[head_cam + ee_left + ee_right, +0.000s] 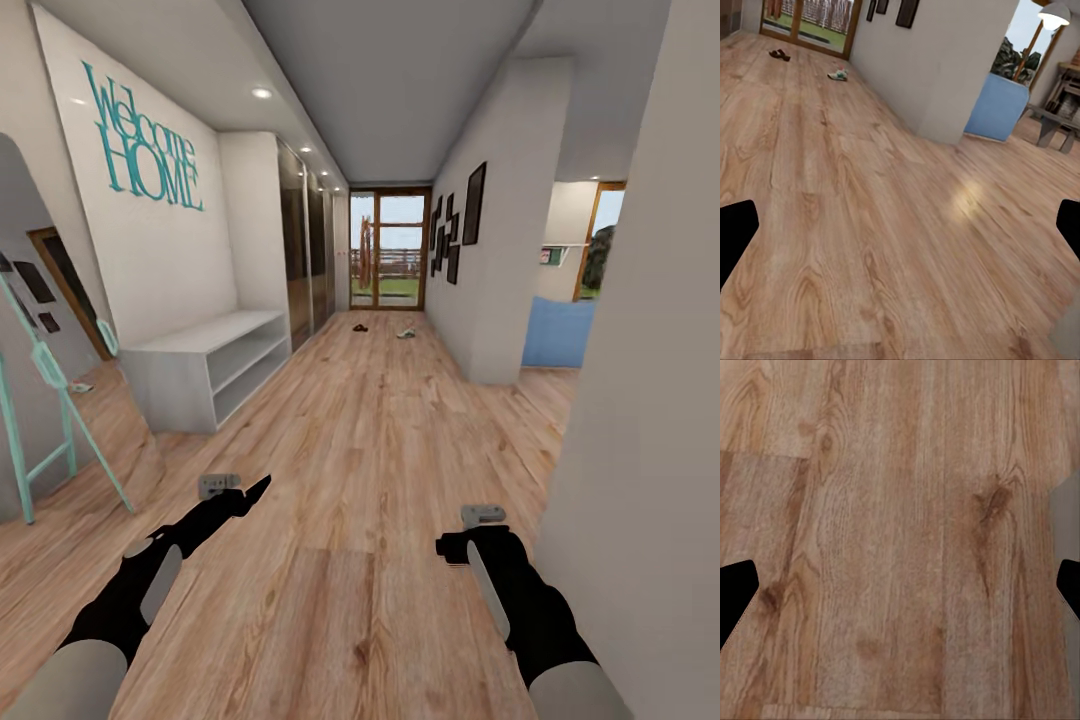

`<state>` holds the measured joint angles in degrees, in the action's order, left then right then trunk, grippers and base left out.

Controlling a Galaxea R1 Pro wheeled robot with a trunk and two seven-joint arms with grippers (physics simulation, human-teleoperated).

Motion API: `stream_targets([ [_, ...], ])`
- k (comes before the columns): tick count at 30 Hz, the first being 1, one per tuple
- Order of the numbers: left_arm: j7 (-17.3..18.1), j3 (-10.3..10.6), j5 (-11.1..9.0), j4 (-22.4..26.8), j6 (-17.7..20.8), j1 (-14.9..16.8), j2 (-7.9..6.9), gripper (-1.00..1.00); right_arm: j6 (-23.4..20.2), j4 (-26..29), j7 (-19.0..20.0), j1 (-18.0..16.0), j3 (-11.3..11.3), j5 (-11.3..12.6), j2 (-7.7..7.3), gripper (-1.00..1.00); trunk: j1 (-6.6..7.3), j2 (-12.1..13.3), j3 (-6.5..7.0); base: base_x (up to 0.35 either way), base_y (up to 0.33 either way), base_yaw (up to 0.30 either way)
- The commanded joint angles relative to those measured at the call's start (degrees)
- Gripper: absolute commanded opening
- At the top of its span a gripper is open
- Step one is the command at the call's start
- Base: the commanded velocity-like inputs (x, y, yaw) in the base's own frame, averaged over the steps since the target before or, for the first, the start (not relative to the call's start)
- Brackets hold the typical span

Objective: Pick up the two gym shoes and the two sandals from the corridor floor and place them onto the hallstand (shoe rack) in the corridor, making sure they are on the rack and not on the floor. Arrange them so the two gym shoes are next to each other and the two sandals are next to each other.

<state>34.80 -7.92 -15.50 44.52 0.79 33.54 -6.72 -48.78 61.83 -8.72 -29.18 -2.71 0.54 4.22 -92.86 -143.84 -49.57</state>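
A: Footwear position?
B: Far end of the corridor floor [380, 420], near the glass door [388, 250]. In the head view, a dark brown sandal [360, 327] lies left of a pale gym shoe [405, 333], the 2 apart from each other. Both are too small there for detail.

A: Anything better from the wrist cameras?
B: Left wrist view shows the sandal [779, 54] as a flat dark brown shape, possibly 2 pieces together, I cannot tell. The gym shoe [838, 74] reads white with a greenish tint; stripes and labels are not resolvable.

A: Hallstand?
B: The hallstand [205, 365] is a light-grey low unit with 2 open tiers against the left wall, under the teal "Welcome HOME" lettering [145, 140]. It is well apart from the footwear.

A: Grippers?
B: Left gripper [255, 492] is low over the wood planks, fingers spread wide at the edges of its wrist view, holding nothing. Right gripper [452, 550] likewise: fingers apart, bare plank flooring [900, 540] between them.
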Motion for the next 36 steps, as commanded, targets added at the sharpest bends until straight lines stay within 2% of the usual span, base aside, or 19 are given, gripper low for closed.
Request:
stream_targets([
  [1,0.3,-0.1,-0.3,0.0,0.1,0.0,0.01,1.00,-0.3,0.0,-0.3,0.0,-0.1,0.1,0.00,1.00,-0.02,0.0,-0.07,0.347,-0.014,0.000],
  [36,0.3,0.0,-0.3,0.0,0.1,0.0,0.04,1.00,-0.3,0.0,-0.3,-0.1,-0.1,0.1,-0.06,1.00,-0.02,0.0,-0.07,0.348,-0.001,0.000],
])
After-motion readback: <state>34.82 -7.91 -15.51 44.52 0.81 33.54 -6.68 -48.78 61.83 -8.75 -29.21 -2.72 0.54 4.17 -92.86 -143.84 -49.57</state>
